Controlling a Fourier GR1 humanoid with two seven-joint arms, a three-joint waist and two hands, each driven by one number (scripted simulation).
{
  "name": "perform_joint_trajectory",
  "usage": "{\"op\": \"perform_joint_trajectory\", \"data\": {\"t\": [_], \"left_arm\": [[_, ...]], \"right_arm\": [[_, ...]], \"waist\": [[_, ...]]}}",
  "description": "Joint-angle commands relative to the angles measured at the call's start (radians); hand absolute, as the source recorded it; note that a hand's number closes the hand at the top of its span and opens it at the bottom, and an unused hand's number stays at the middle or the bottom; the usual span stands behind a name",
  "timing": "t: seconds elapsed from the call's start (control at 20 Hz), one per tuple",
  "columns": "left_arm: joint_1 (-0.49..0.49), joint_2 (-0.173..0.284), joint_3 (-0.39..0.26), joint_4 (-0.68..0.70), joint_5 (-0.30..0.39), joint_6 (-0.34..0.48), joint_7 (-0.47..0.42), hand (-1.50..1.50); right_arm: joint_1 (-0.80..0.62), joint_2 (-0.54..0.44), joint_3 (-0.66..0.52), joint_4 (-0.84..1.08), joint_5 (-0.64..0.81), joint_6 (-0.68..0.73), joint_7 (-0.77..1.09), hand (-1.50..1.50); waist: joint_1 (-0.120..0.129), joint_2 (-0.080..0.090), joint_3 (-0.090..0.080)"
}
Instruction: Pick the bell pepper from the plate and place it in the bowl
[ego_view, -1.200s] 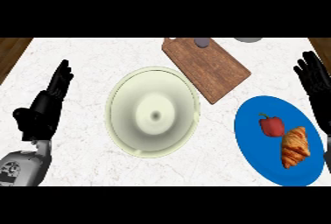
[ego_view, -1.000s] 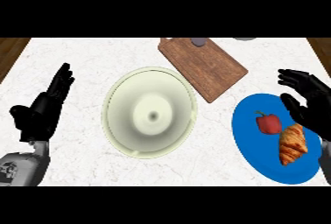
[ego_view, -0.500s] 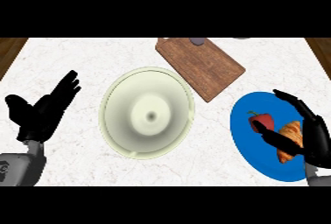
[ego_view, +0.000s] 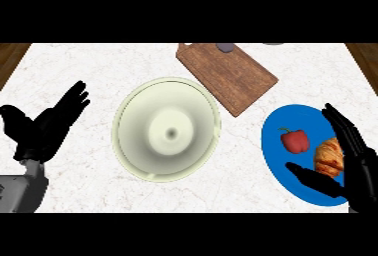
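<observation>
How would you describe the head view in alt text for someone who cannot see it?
The robot's open right hand hangs over a blue plate holding a red bell pepper and a croissant, touching neither visibly. A pale empty bowl sits mid-counter; the open left hand rests at left.

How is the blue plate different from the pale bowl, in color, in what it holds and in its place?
The blue plate is flat and vivid blue; the bowl is pale cream and dished. The plate carries a red bell pepper and a croissant; the bowl holds nothing. The plate lies at the right, under the right hand; the bowl sits mid-counter. Both are round.
</observation>
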Motion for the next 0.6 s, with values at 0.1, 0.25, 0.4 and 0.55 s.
{"op": "perform_joint_trajectory", "data": {"t": [0.1,0.25,0.4,0.55], "left_arm": [[0.024,0.016,0.017,-0.014,0.024,-0.039,-0.007,0.00],[0.036,-0.011,0.002,0.004,-0.001,-0.020,-0.031,0.00],[-0.030,0.000,0.005,0.024,-0.011,-0.016,0.005,0.00],[-0.022,-0.066,-0.043,0.041,-0.055,0.018,-0.022,0.00]], "right_arm": [[-0.023,-0.076,0.051,-0.131,0.246,0.186,0.450,-1.50],[-0.027,-0.131,0.081,-0.238,0.277,0.372,0.619,-1.50],[-0.205,-0.119,0.111,-0.266,0.267,0.575,0.807,-1.50],[-0.313,-0.057,0.179,-0.301,0.275,0.721,0.960,-1.50]], "waist": [[0.019,0.001,-0.004],[0.011,0.000,-0.003],[0.029,0.006,-0.001],[0.024,0.006,0.001]]}}
